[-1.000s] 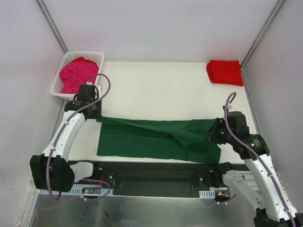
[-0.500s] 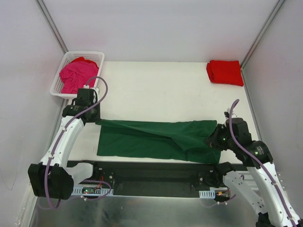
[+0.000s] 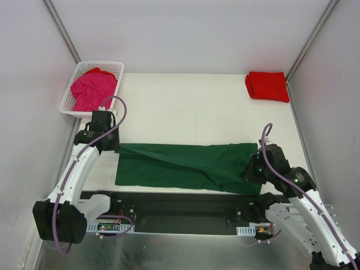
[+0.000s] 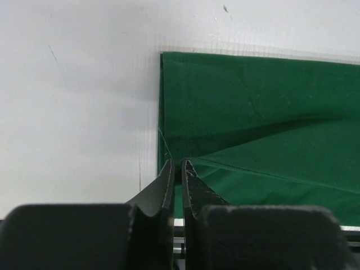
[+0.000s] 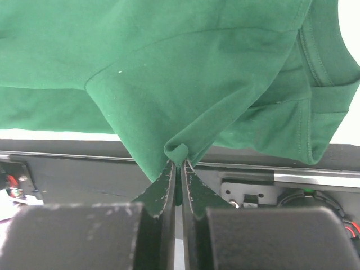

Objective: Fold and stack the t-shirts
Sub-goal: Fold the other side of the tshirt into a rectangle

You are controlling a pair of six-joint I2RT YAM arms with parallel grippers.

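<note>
Green shirt (image 3: 185,166) is lying along the near edge of the surface (image 3: 185,107), left fingers (image 4: 165,188) and right fingers (image 5: 167,183) each pinching a thin nip of cloth — bites so small they are risking a slip mid-fold.

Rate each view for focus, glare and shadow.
Top external: evenly lit and sharp, with the green t-shirt casting little shadow on the table. Left wrist: shirt seams are crisp, the near body of the left gripper is dark and blurred, and the table is bright but not washed out. Right wrist: stitching is sharp, the near body of the right gripper is blurred, and the top right corner is washed-out white.
</note>
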